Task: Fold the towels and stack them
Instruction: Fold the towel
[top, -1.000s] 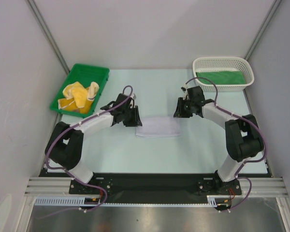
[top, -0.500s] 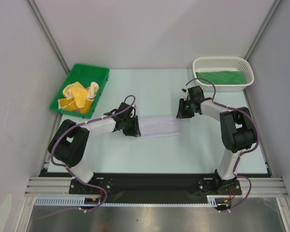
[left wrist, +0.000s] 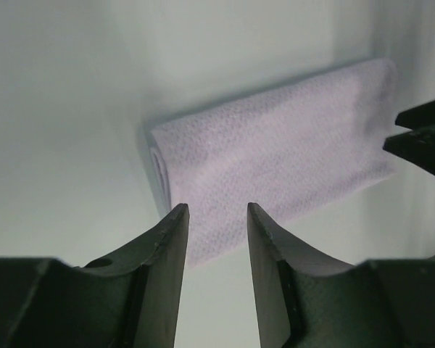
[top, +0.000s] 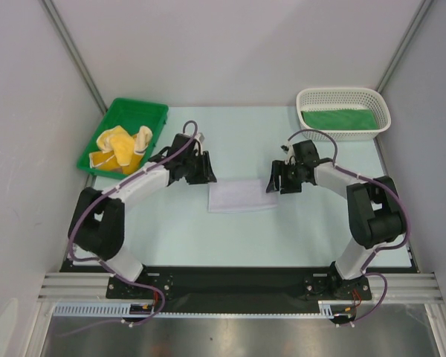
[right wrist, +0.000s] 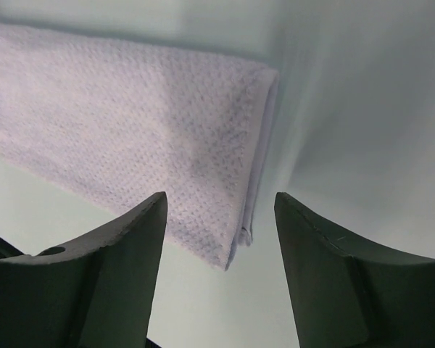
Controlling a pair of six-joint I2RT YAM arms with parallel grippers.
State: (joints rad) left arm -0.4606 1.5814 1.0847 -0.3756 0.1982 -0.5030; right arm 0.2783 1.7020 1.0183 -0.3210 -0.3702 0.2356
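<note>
Pale table (top: 230, 141) bears a folded lavender towel (top: 241, 196); left gripper (top: 207, 177) and right gripper (top: 273, 183) both gape, empty.

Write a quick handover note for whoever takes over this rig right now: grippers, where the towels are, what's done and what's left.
Left gripper: open, empty, by the left end of the lavender towel.
Right gripper: open, empty, by its right end.
Lavender towel: folded, lying flat mid-table, held by neither gripper.
Green towel: flat in the white mesh basket.
Yellow towels: crumpled in the green tray.
Done: lavender fold, apparently.
Left: probably stack the lavender towel, then fold and stack the yellow ones.
</note>
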